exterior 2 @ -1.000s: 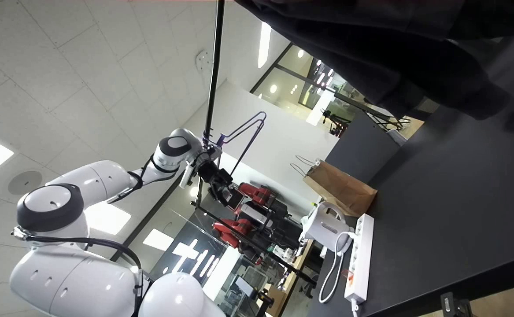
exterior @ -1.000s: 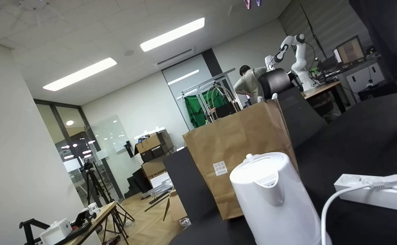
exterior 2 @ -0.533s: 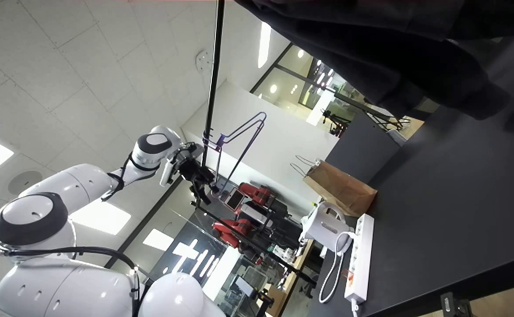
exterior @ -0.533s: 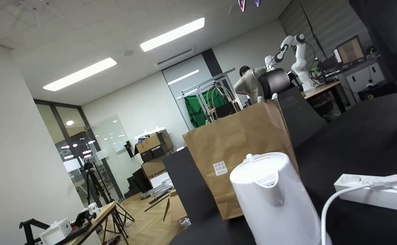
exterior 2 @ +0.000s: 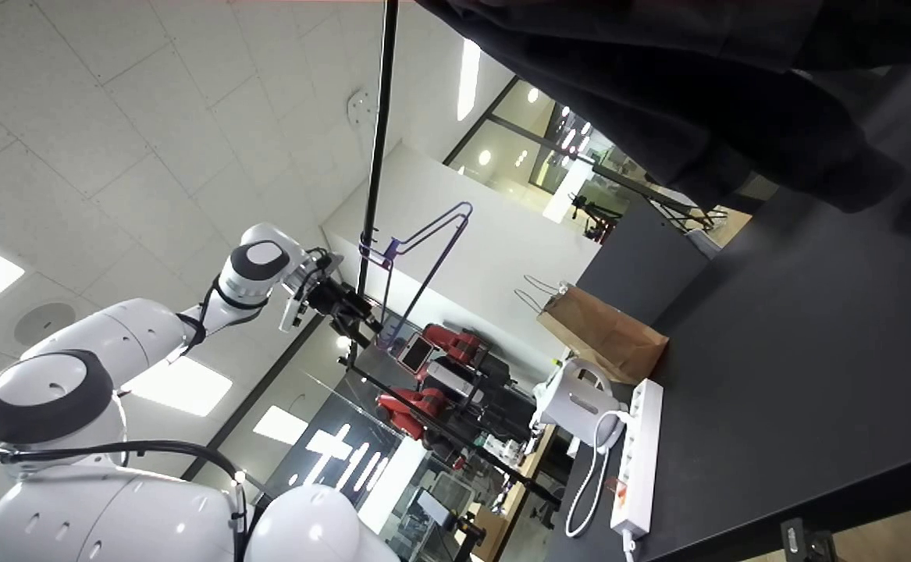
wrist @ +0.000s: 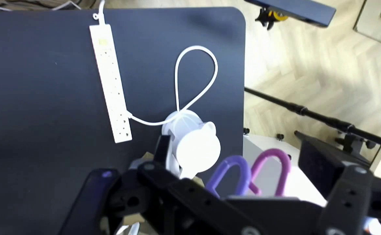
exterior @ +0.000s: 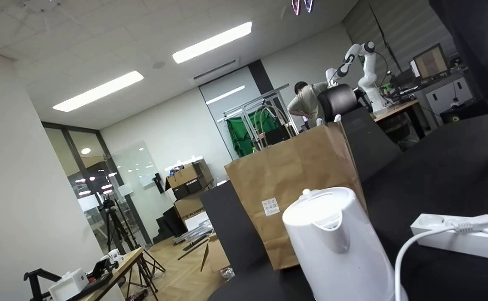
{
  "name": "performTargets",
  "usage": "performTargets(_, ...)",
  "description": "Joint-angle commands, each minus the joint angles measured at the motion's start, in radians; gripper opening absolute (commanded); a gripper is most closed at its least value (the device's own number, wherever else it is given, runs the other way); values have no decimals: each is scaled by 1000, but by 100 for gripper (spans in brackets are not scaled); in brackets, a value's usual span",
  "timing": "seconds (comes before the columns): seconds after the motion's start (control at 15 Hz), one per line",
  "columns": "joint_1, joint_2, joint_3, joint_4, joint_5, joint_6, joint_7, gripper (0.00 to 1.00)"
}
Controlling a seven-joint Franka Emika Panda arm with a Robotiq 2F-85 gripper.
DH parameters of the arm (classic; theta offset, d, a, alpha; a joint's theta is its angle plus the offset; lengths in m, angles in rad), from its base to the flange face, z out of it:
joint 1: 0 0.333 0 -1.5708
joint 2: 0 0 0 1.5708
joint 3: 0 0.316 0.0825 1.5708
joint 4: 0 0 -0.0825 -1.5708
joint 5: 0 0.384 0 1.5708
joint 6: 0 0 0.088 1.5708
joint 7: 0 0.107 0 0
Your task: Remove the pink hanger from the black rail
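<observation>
The pink hanger shows as a rounded loop in the wrist view, beside a purple hanger. The gripper body hides the lower parts of both. My gripper is open, one finger to each side of the two loops, and holds nothing. In an exterior view the gripper is beside the black rail, near the hangers' lower ends. The purple hanger hangs from the rail there; the pink one is hard to tell apart. In an exterior view only the tips of the pink hanger and purple hanger show.
A white kettle with a white cable stands on the dark table below, beside a white power strip. A paper bag stands behind. A black stand pole and dark cloth are close by.
In an exterior view my gripper has drawn back to the left, then shifted slightly up. The hanger tips have moved a little left and down at the top of an exterior view.
</observation>
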Motion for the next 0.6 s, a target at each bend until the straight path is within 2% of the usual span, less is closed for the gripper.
performTargets(0.0, -10, -6, 64, 19, -55, 126, 139, 100)
performTargets(0.27, -7, -1, 117, 47, -153, 155, 221, 100)
performTargets(0.53, -13, 19, 157, 108, -292, 43, 293, 100)
